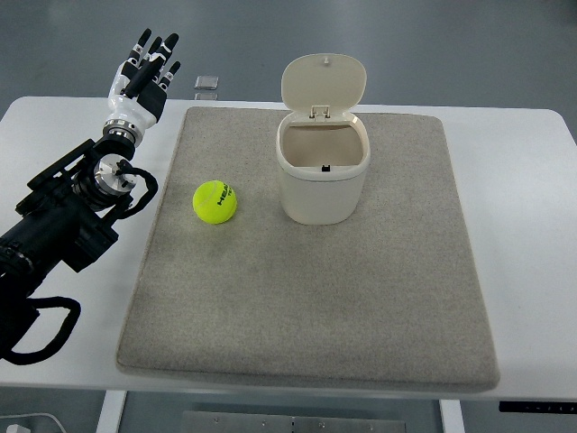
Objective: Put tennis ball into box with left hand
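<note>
The white surface (518, 180) runs out of frame at both sides, and a grey mat (361, 298) covers most of its middle. From the left edge comes the black left arm (63, 225), its rear part cut off by the frame, a cable looping beneath it. Toward the back of the mat stands the cream box (322, 185), lid tipped up and open; its inside bottom is hard to make out. The left hand (144, 68) reaches past the surface's far left corner, fingers extended and holding nothing. The tennis ball (215, 201) lies on the mat, left of the box and apart from it. A small grey object (206, 84) sits beyond the mat, too small to identify.
</note>
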Action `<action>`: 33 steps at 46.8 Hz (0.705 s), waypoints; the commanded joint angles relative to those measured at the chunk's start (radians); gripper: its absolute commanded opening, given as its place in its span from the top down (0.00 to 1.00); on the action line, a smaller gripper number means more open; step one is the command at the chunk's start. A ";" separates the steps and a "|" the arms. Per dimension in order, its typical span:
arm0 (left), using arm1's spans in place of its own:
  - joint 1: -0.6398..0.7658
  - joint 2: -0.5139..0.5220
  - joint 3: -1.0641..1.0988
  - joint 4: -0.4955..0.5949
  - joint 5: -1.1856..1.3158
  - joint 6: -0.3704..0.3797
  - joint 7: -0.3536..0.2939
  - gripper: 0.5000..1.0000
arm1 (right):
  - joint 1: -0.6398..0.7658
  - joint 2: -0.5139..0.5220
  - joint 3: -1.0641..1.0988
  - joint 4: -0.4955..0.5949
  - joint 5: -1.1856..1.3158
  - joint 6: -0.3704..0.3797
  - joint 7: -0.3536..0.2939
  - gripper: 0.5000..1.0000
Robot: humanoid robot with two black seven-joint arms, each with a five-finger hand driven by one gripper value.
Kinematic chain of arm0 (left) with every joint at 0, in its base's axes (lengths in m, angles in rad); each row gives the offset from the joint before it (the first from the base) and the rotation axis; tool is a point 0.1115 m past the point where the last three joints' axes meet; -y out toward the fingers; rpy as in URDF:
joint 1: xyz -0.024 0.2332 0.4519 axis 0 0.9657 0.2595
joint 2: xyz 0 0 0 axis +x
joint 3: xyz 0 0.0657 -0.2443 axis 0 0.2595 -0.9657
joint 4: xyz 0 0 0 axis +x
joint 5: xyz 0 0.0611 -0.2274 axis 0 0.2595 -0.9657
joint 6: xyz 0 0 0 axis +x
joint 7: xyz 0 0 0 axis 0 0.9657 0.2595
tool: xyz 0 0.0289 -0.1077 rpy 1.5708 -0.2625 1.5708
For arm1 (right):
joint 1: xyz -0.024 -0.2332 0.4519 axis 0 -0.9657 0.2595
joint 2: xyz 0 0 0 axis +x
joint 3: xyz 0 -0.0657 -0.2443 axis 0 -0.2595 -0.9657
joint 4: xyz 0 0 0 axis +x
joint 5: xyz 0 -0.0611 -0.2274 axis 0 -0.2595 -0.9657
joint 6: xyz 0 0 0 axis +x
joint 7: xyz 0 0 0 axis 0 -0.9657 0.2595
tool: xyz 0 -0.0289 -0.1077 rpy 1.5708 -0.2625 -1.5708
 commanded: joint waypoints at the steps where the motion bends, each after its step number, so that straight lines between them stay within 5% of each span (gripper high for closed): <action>1: 0.000 0.000 0.000 0.000 0.000 0.000 0.000 0.02 | 0.000 0.000 0.000 0.000 0.000 0.000 0.000 0.12; 24: -0.009 -0.001 -0.001 -0.014 -0.002 0.032 0.000 0.02 | 0.000 0.000 0.000 0.001 0.000 0.000 0.000 0.12; 33: -0.017 0.034 0.000 -0.110 -0.003 0.051 0.009 0.02 | 0.000 0.000 0.000 0.000 0.000 0.000 0.000 0.12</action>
